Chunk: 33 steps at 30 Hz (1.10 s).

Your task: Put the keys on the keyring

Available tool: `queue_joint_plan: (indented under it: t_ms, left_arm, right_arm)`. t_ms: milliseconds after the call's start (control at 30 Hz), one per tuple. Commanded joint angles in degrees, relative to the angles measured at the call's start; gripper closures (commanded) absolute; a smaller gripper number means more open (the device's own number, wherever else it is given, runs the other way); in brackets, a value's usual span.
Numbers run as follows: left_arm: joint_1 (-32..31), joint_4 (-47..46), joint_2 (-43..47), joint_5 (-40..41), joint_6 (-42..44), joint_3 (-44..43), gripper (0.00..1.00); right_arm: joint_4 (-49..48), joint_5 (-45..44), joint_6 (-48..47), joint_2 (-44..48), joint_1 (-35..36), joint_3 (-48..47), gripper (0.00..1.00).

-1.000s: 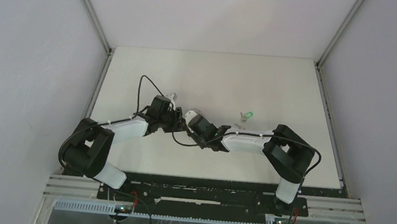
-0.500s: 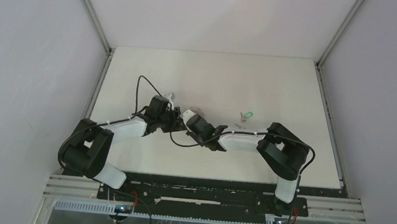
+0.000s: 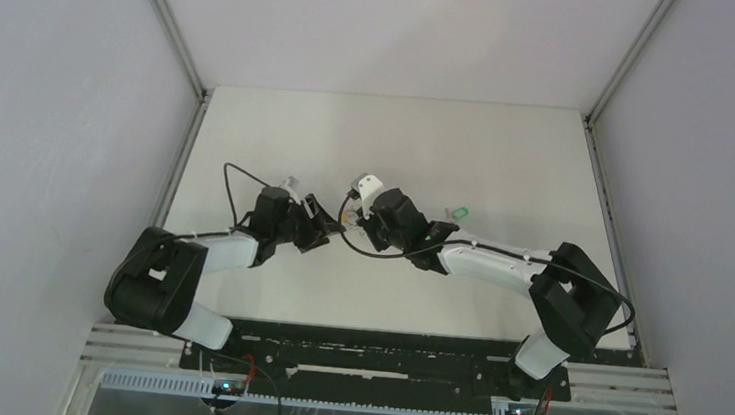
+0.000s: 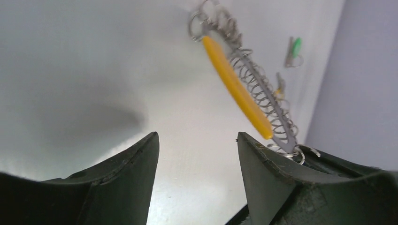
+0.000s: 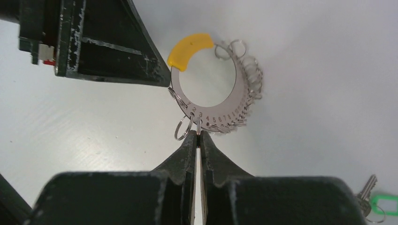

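**Keyring pinched in right tool, left tool empty, no key threaded yet**

My right tool (image 5: 200,136) is closed hard on the lower rim of the keyring (image 5: 190,48), holding it up off the table (image 3: 399,140) at centre frame. The left tool (image 4: 197,145) gapes wide with nothing in it, one finger just beside the ring's left rim; I cannot tell if they touch. The green key (image 4: 295,48) lies on the table at the upper right of the left wrist view; I can't pick out the orange one for certain. Risk: the grip is thin, at the tips only, so a nudge from that left finger could swivel or drop the ring. Against half a second ago, the tools have drawn apart and the right elbow has swung toward the frame's right.
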State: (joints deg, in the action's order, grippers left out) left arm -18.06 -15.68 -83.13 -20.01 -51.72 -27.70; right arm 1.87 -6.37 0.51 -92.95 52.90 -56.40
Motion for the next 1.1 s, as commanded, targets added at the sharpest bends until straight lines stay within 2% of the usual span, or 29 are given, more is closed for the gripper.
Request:
queue_joint_plan:
  t_ms: [0,233,467,833,1067]
  left_arm:
    - [0.16,-14.21,-0.65,-5.0,-11.14,2.04,0.32]
    - [0.18,-34.28,-3.1,-5.18,-26.36,8.06,0.31]
    - [0.21,-47.06,-6.58,-2.64,-33.13,12.42,0.3]
    - [0.22,-41.32,-13.07,-4.31,-29.66,5.14,0.34]
    - [0.08,-40.4,-16.4,-4.62,-28.78,0.22,0.47]
  right_arm:
    - [-3.81,3.11,2.15,2.27,0.07,0.93,1.0]
    - [-3.7,2.42,1.96,1.42,0.65,1.8,1.0]
    - [-4.32,2.27,1.78,1.67,1.23,2.59,1.0]
    - [-4.7,3.29,1.44,2.58,2.02,3.29,1.0]
    - [-5.47,3.56,1.33,3.05,2.17,4.06,1.0]
